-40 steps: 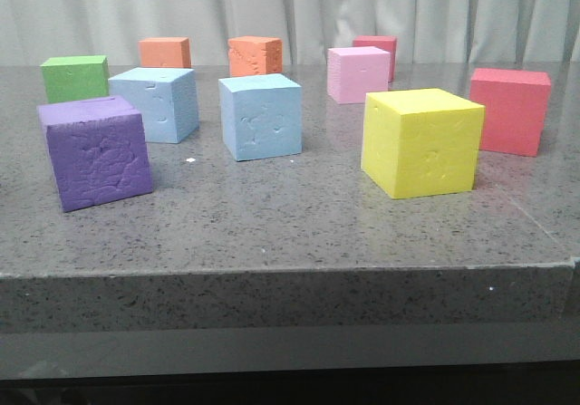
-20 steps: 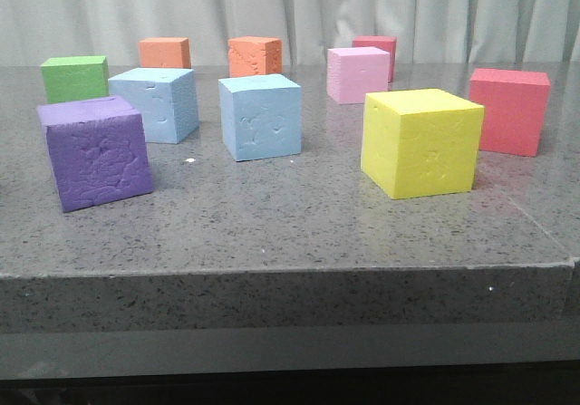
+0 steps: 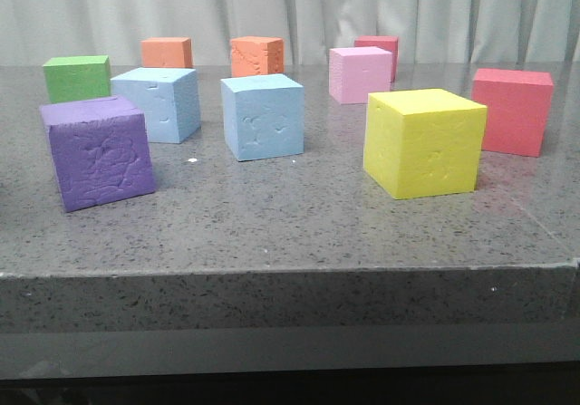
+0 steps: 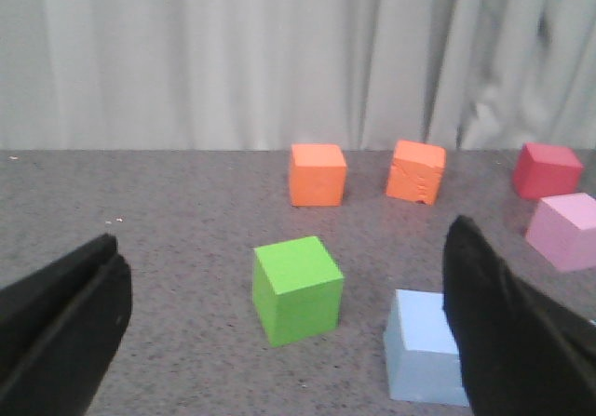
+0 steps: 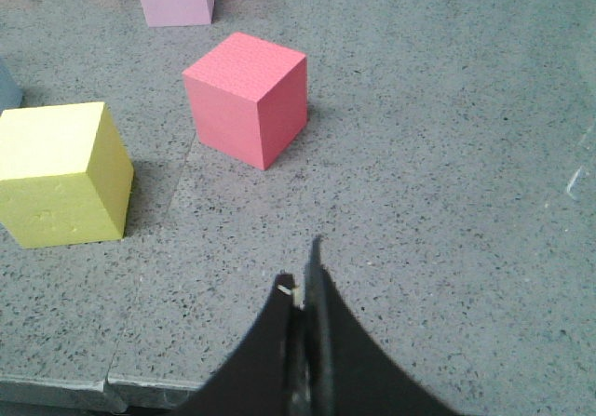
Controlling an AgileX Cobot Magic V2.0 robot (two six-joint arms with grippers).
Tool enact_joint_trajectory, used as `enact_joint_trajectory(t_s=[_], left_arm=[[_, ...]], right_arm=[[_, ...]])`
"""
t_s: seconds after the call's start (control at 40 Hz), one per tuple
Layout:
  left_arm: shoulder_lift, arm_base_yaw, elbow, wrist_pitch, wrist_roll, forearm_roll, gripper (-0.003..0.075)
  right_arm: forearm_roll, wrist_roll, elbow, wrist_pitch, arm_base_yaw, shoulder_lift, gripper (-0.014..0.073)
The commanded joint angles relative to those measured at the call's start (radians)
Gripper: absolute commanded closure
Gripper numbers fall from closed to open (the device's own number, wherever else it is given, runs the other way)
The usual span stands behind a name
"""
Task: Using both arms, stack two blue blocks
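Two blue blocks sit side by side on the bench (image 3: 272, 233), left of centre in the front view: the left blue block (image 3: 157, 104) and the right blue block (image 3: 263, 116), a gap between them, neither lifted nor touched. The purple cube (image 3: 98, 152) stands at lower left just in front of the left one, the green cube (image 3: 77, 78) behind it at far left, and the yellow cube (image 3: 424, 141) right of centre. Neither arm shows in the front view. In its wrist view the left claw (image 4: 284, 332) is spread wide and empty, with the green cube between its fingers and a blue block half hidden by one finger (image 4: 507, 332) at lower right. The right claw (image 5: 303, 342) is pressed closed on nothing, above bare bench near the red cube (image 5: 247, 98) and the yellow cube. The stack is not started, I would say. The risk I see is crowding: the left claw, aimed nearer green than blue, could take the wrong cube or nudge the purple one on the way in. The right claw must open before it can take anything, and the yellow cube stands in its path. Soft foam could also squash or tilt under a hard squeeze and sit crooked on top.
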Motion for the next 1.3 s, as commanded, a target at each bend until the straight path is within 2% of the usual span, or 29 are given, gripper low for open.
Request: enact_joint_trajectory(t_s=[0.0,0.23,0.43,0.6,1.0,1.28], left_arm=[[0.091,-0.066,-0.113,-0.004,0.003,0.001,0.0062],[0.373,-0.183,-0.357,0.239,0.003,0.001,0.0062],[0.562,-0.204,-0.558,0.44,0.003,-0.004,0.0062],[0.668,-0.204,-0.676,0.545,0.003,-0.014,0.0061],[0.866,-0.204,-0.846,0.692,0.003,-0.051,0.0061],[0.94,-0.204,-0.872,0.69,0.003,-0.051,0.0061]], right_arm=[[-0.021,-0.011,-0.024,-0.082,-0.006,0.003,0.066],[-0.021,-0.011,-0.024,-0.082,-0.006,0.003,0.066],[-0.021,-0.011,-0.024,-0.075,-0.006,0.003,0.066],[-0.021,-0.011,-0.024,-0.074,-0.006,0.003,0.066],[-0.021,-0.011,-0.024,-0.074,-0.006,0.003,0.066],[-0.021,-0.011,-0.024,-0.074,-0.006,0.003,0.066]])
